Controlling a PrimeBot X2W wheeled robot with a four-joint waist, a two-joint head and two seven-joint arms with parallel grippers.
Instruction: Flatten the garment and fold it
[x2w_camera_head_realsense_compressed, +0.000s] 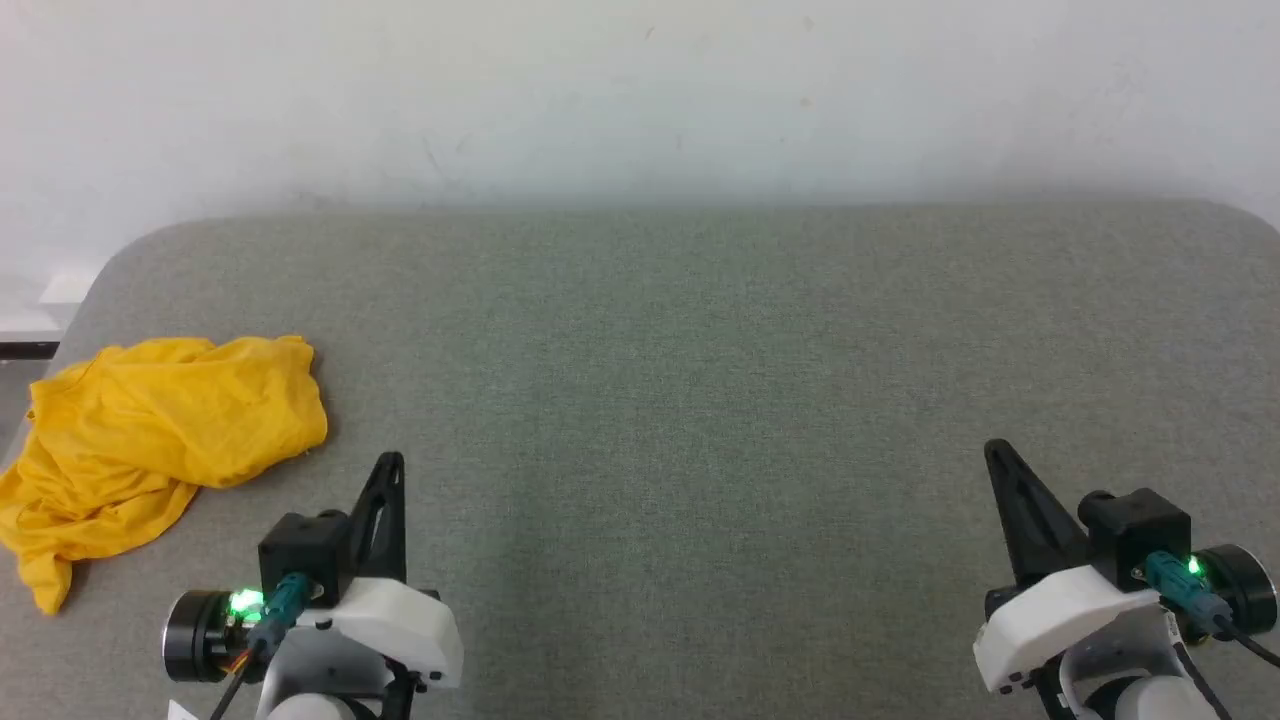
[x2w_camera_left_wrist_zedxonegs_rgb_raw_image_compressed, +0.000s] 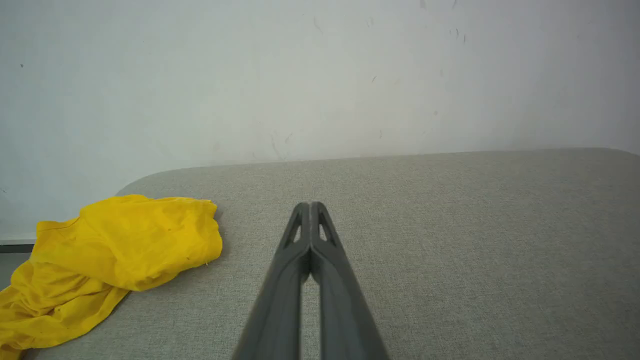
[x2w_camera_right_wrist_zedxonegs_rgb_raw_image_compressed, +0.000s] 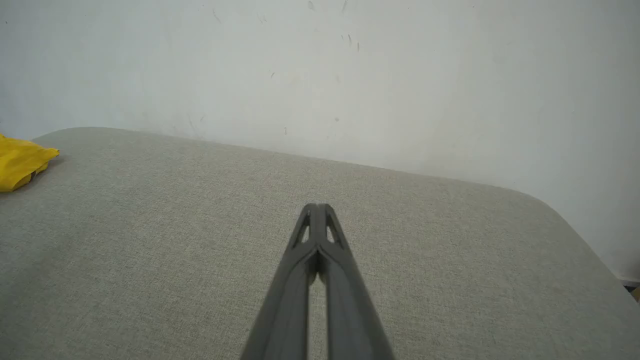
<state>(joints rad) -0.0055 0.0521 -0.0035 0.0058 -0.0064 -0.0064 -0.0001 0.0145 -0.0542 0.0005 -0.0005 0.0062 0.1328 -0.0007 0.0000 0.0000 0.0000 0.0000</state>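
Note:
The garment (x2w_camera_head_realsense_compressed: 150, 440) is a bright yellow crumpled heap at the table's left edge, partly hanging over it; its print is hidden in the folds. It appears again as the garment (x2w_camera_left_wrist_zedxonegs_rgb_raw_image_compressed: 115, 255) in the left wrist view and as a yellow corner (x2w_camera_right_wrist_zedxonegs_rgb_raw_image_compressed: 20, 160) in the right wrist view. My left gripper (x2w_camera_head_realsense_compressed: 392, 462) hovers just right of the heap, shut and empty, its tips (x2w_camera_left_wrist_zedxonegs_rgb_raw_image_compressed: 310, 206) touching. Far off at the lower right, my right gripper (x2w_camera_head_realsense_compressed: 995, 450) is shut too, its tips (x2w_camera_right_wrist_zedxonegs_rgb_raw_image_compressed: 317, 207) pressed together with nothing between them.
The grey fabric table (x2w_camera_head_realsense_compressed: 700, 380) has rounded far corners and ends at a white wall (x2w_camera_head_realsense_compressed: 640, 90). Its left edge (x2w_camera_head_realsense_compressed: 60, 330) runs right beside the garment. Bare cloth stretches between the two grippers.

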